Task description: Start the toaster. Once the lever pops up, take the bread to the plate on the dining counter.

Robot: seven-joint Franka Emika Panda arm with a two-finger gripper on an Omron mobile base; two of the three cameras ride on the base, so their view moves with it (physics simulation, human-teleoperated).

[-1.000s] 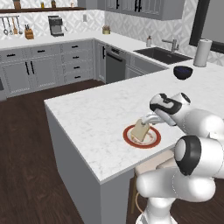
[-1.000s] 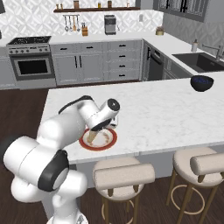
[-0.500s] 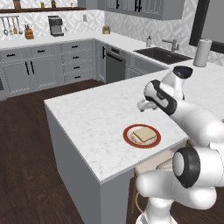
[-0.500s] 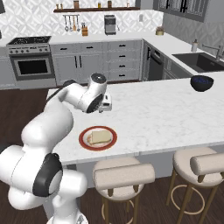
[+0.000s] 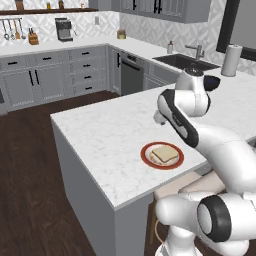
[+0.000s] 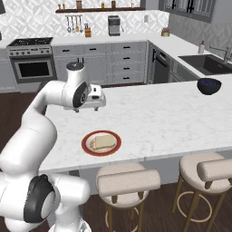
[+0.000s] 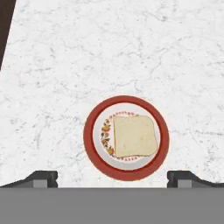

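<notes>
The bread (image 5: pixel 165 154) (image 6: pixel 104 142) (image 7: pixel 133 135) lies flat on the plate (image 5: pixel 145 156) (image 6: pixel 86 144) (image 7: pixel 87 135), a round dish with a reddish-brown rim. The plate rests near the front edge of the dining counter (image 5: pixel 100 135) (image 6: pixel 158 118) (image 7: pixel 65 65), which has a white marble top. My gripper (image 5: pixel 160 118) (image 6: pixel 95 105) (image 7: pixel 112 178) hovers well above the plate and looks straight down on it. It is open, with nothing between its fingertips (image 7: pixel 43 177). The toaster is out of view.
A dark bowl (image 6: pixel 209 85) (image 5: pixel 212 82) sits at the counter's far right, a paper towel roll (image 5: pixel 230 60) behind it by the sink (image 6: pixel 208 63). Two stools (image 6: pixel 127 181) (image 6: pixel 206 165) stand under the front edge. The counter ends just left of the plate.
The gripper was down at the plate with the bread a second ago. It has since lifted up and back, and the bread now lies flat on the plate.
</notes>
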